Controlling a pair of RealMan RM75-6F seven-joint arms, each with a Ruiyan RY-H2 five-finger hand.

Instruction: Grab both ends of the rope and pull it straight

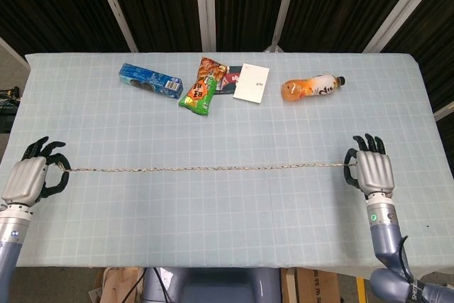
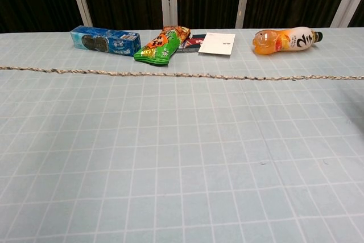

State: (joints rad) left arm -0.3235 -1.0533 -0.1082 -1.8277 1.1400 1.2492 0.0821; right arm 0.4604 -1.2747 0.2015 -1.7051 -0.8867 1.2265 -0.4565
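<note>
Braided, pale rope (image 1: pixel 206 169) runs in 1 near-straight line across the checked tablecloth (image 1: pixel 227 232), level with the near half of the table, from the left hand (image 1: pixel 30 178) to the right hand (image 1: pixel 372 172). No loop, kink or sag shows in either view; in the chest view the line crosses the whole frame.

Left hand: fingers curled around the rope's end, holding it at the table's left edge. Right hand: fingers closed on the other end, near the right edge. Both hands show only in the head view.

Judgement: both ends are grabbed and the rope looks taut, so the task reads as done or all but done; at most a hold or a release remains.

Containers, all well behind the rope: orange drink bottle (image 1: pixel 312 88) lying on its side, capped, liquid inside; blue biscuit box (image 1: pixel 150 80), green snack bag (image 1: pixel 202 86), both closed, contents unseen.
</note>
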